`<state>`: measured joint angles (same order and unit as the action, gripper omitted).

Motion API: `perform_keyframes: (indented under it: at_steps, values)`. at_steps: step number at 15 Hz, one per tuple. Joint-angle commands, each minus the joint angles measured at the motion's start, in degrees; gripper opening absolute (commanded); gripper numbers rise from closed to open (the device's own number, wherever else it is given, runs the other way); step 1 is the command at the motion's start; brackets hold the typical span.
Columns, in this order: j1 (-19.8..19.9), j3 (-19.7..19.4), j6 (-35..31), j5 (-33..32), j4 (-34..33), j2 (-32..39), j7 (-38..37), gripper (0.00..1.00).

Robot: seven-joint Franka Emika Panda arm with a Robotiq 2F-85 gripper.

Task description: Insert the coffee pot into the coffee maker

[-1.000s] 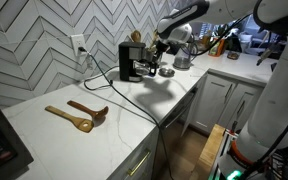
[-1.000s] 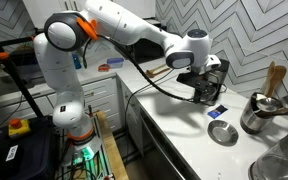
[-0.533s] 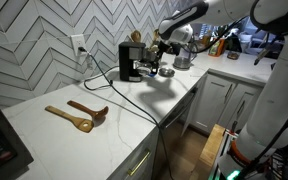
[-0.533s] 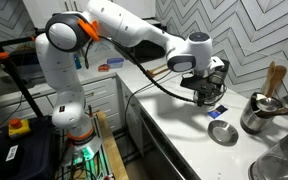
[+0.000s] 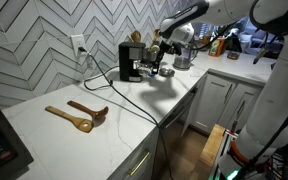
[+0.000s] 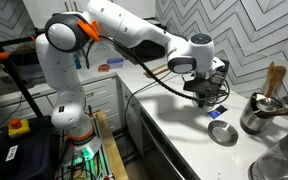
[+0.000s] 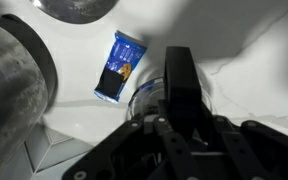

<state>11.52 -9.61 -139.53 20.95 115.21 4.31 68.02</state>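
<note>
The gripper hangs low over the white counter, just in front of the coffee maker. From the wrist view I can make out the dark handle of the coffee pot, held between the fingers. The pincer is closed on the handle and stands only partly open. The pot sits directly under the pincer, near the machine's front but outside its recess, and whether it rests on the counter or is raised off it I cannot say. A blue packet lies on the counter just beyond it, and a round metal bowl lies near that. To my eye the job is at the carrying stage, with the pot taken up or about to be and the insertion not yet done. The next move calls for a firm hold on the handle. Then the pot has to travel level and sideways toward the recess, kept low enough to slip under the machine's overhang. It should go in squarely, since glass knocked against the housing could twist in the grip.
</note>
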Motion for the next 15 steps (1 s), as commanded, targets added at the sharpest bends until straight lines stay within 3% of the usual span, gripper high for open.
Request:
perform_keyframes:
  at_steps: [1,15]
  values:
    - [1.1,0.2,3.4,0.8,-3.2,1.2,3.1,0.07]
    - [1.7,0.7,10.9,-1.0,-12.3,6.4,1.1,0.07]
